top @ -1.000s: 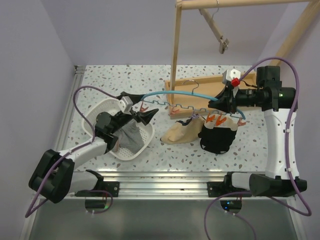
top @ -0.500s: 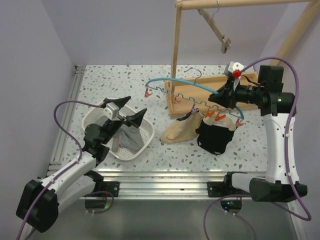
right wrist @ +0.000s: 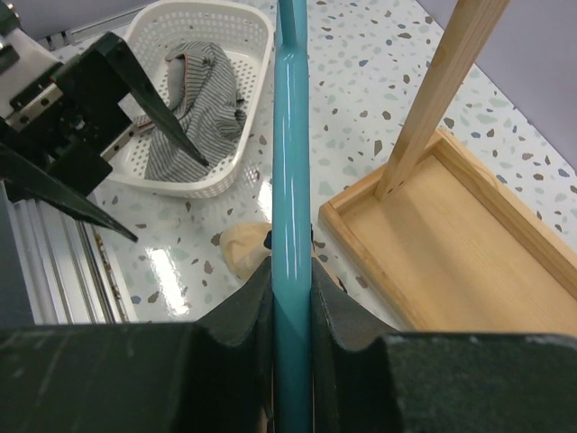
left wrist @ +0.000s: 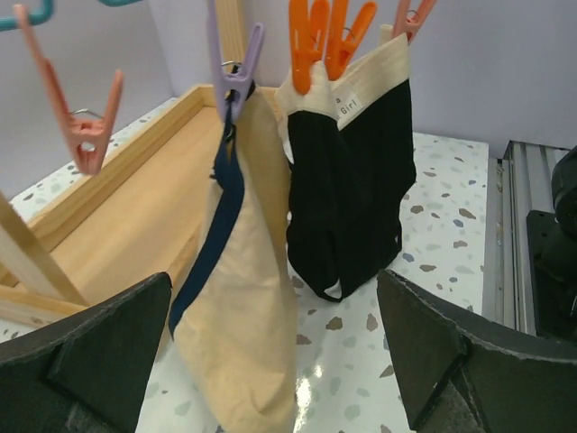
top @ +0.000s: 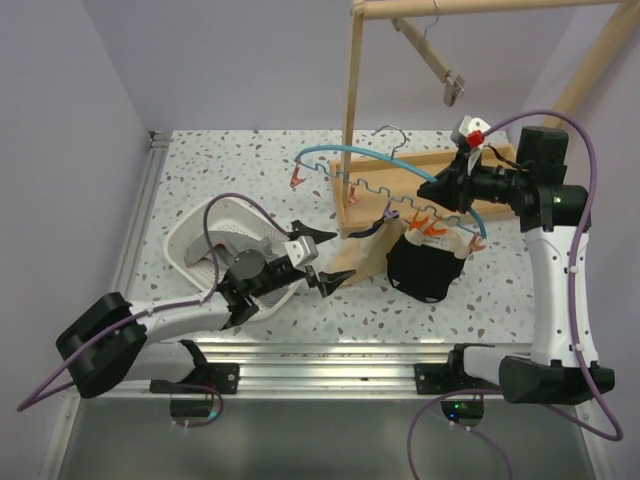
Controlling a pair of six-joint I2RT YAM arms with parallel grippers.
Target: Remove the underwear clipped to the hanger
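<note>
wooden post (right wrist: 439, 90) beside teal hanger (right wrist: 290, 162)

The top camera looks down from behind; both wrist cameras share the beige pair (left wrist: 248, 316), close ahead of the left gripper (left wrist: 275, 280), below the hanger (right wrist: 290, 135) in the right gripper (right wrist: 291, 302).

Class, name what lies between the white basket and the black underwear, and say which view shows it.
The open left gripper and the hanging beige pair, in that order from the basket; the top view shows it.
</note>
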